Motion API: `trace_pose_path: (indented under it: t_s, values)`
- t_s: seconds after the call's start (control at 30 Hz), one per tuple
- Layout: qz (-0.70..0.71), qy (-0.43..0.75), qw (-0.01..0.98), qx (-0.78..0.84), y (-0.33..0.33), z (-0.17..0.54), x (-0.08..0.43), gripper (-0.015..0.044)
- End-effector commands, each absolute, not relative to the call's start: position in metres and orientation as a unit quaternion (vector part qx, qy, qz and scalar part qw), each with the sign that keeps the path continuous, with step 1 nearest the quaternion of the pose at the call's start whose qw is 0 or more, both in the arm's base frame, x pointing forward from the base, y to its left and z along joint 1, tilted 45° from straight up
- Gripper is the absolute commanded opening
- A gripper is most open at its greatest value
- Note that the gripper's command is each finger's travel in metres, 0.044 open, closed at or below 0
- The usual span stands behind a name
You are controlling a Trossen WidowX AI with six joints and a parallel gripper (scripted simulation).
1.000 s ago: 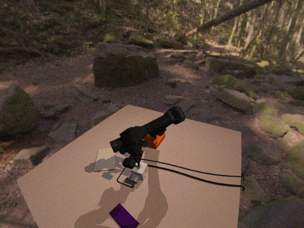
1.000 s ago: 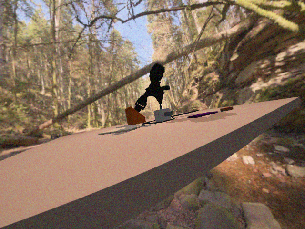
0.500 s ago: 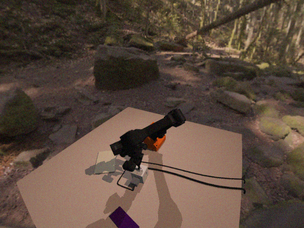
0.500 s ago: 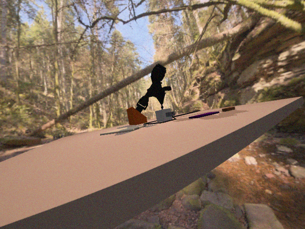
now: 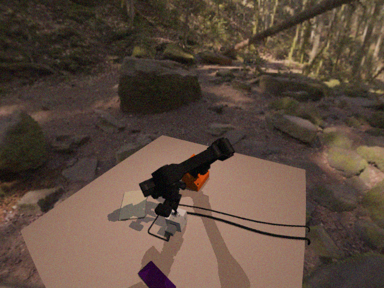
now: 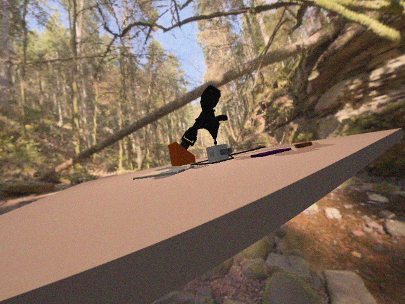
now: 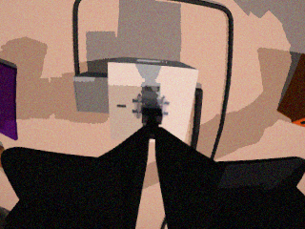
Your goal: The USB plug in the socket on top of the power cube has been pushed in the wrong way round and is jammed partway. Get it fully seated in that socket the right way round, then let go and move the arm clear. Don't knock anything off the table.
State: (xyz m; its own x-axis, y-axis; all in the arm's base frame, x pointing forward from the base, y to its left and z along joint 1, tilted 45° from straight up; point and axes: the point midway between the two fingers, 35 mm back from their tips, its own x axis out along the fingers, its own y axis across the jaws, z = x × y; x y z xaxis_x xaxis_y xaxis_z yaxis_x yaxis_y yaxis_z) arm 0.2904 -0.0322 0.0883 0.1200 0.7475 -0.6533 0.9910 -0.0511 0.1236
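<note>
Pincer (image 5: 173, 212) (image 6: 215, 141) (image 7: 152, 133) gripping plug (image 6: 215, 142) (image 7: 152, 113); cable (image 5: 248, 228) (image 7: 231, 62) loops beside cube (image 5: 181, 213) (image 6: 217, 153) (image 7: 183, 105)

Purple slab (image 5: 156, 275) (image 6: 271, 152) (image 7: 8, 101): flat on the worktop (image 5: 266, 192) (image 6: 202, 196) (image 7: 43, 135).
Pale sheet (image 5: 134, 206) (image 6: 160, 173): flat, left of the orange block (image 5: 196, 180) (image 6: 180, 154).

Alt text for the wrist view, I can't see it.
The black gripper is closed on the dark USB plug over the top of the white power cube. A black cable loops around the cube; a purple block shows at the left edge.
</note>
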Motion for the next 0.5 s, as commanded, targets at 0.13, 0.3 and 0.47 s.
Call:
trace_pose_path:
  t_s: [0.13, 0.3, 0.47]
  values:
    - [-0.214, 0.626, 0.282, 0.695, -0.0313, 0.0881, 0.2912, 0.0000]
    - [-0.214, 0.626, 0.282, 0.695, -0.0309, 0.0876, 0.2913, 0.0000]
    - [-0.214, 0.626, 0.282, 0.695, -0.0305, 0.0872, 0.2913, 0.0000]
